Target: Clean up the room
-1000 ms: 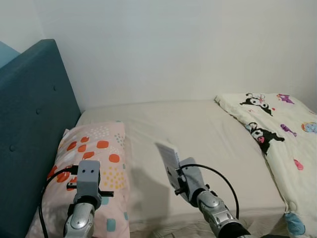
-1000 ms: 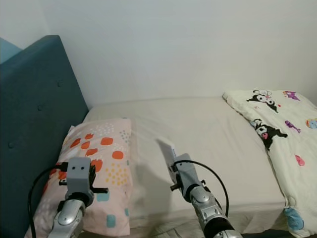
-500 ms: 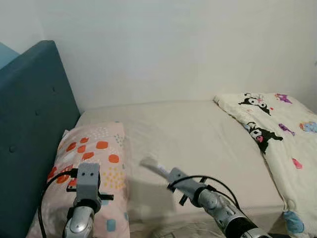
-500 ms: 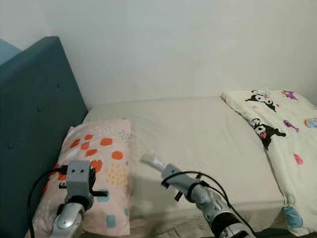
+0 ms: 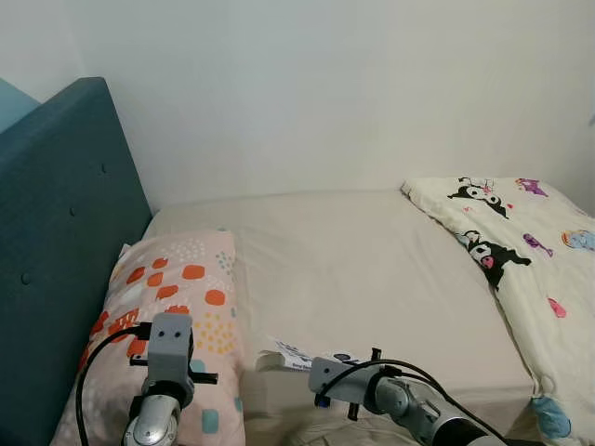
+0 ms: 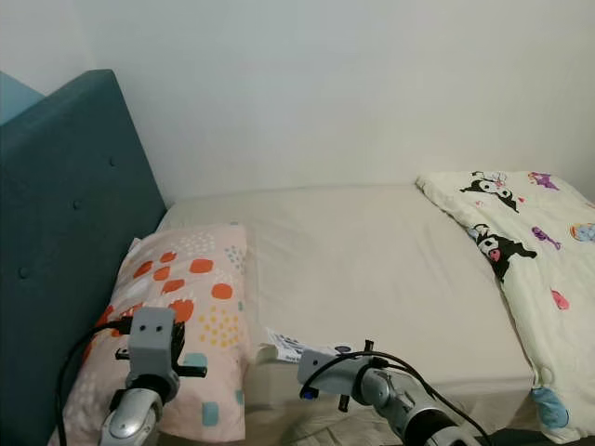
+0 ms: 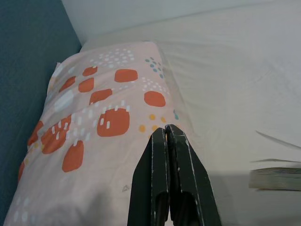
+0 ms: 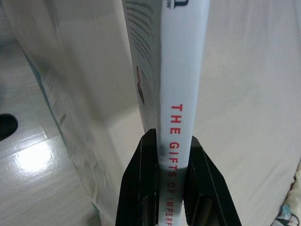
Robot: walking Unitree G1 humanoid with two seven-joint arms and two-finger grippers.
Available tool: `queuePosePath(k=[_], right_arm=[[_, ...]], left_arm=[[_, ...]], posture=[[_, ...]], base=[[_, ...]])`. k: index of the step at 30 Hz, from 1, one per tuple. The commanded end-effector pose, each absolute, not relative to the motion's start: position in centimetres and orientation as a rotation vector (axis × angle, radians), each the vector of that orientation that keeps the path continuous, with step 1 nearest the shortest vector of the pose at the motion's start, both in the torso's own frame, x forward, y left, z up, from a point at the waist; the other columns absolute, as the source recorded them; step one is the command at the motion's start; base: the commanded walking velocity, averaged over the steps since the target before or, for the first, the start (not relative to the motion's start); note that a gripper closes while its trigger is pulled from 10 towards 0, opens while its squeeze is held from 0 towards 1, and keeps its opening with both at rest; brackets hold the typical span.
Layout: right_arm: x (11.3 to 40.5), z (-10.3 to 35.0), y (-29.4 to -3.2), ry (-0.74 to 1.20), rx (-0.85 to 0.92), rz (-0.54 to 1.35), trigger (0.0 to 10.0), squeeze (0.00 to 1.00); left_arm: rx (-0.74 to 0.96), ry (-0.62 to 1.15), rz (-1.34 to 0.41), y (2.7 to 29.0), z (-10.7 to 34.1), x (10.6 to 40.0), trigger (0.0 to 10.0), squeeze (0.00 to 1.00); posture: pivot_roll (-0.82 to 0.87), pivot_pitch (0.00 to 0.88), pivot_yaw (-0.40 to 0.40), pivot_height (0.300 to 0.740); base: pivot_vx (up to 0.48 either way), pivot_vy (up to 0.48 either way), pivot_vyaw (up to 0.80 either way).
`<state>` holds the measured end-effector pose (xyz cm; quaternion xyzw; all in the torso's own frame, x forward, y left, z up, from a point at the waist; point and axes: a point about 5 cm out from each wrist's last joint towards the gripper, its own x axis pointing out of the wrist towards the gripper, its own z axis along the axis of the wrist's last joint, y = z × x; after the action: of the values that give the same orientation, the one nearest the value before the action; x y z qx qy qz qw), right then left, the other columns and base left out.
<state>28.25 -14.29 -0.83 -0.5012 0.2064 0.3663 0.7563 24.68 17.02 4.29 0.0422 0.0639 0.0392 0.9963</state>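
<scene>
Since a second ago the book (image 5: 286, 356) has gone from held upright above the mattress to lying nearly flat at the bed's near edge; the right arm has rolled and dropped with it. The left arm has barely moved.

Left to right:
- Headboard (image 5: 56, 223), teal, at 9 o'clock.
- Pillow (image 5: 177, 307), pink with orange spots, against the headboard. The left gripper (image 7: 167, 136) hovers above the pillow's near end, fingers pressed together, holding nothing.
- Book sits at about 6 o'clock in the head view, just beside the pillow's near right corner, apparently resting on the sheet (image 5: 372, 251). The right gripper (image 8: 175, 141) is clamped across the spine end, one finger on each cover; red spine lettering reads "THE GIFTS OF IMPERF…".
- Cartoon-print blanket (image 5: 530, 251) at 3 o'clock, well apart from the book.

Handling, as judgement: a paperback, light to moderate weight, stiff along the spine but floppy at the page edge. Glossy cover, so likely a bit slippery under hard pads. Not fragile, though the covers can crease. Best hold is where it is now: pinch across the thickness near the spine, so the pages stay shut. Gripping the open fore-edge would let it fan and sag. Soft mattress near the edge, so it could tip off if released there.
</scene>
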Motion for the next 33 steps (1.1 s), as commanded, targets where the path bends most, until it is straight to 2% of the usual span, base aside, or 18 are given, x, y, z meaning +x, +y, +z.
queuePosePath(k=[1,12,33], right_arm=[[28.5,-0.5,-14.1,0.413,-1.114,0.804,10.0,0.0],[28.3,-0.8,-14.3,0.412,-1.191,0.853,10.0,0.0],[29.4,0.2,-13.7,0.355,-1.183,0.804,10.0,0.0]], left_arm=[[0.085,0.111,0.072,16.9,4.6,24.7,10.0,0.0],[0.088,0.101,0.07,16.9,4.8,24.9,10.0,0.0],[0.083,0.063,0.029,16.4,5.4,25.5,10.0,0.0]], posture=[[-0.08,0.0,-0.017,0.74],[-0.08,0.0,-0.018,0.74],[-0.09,0.0,-0.009,0.74]], base=[[0.0,0.0,0.0],[0.0,0.0,0.0],[0.0,0.0,0.0]])
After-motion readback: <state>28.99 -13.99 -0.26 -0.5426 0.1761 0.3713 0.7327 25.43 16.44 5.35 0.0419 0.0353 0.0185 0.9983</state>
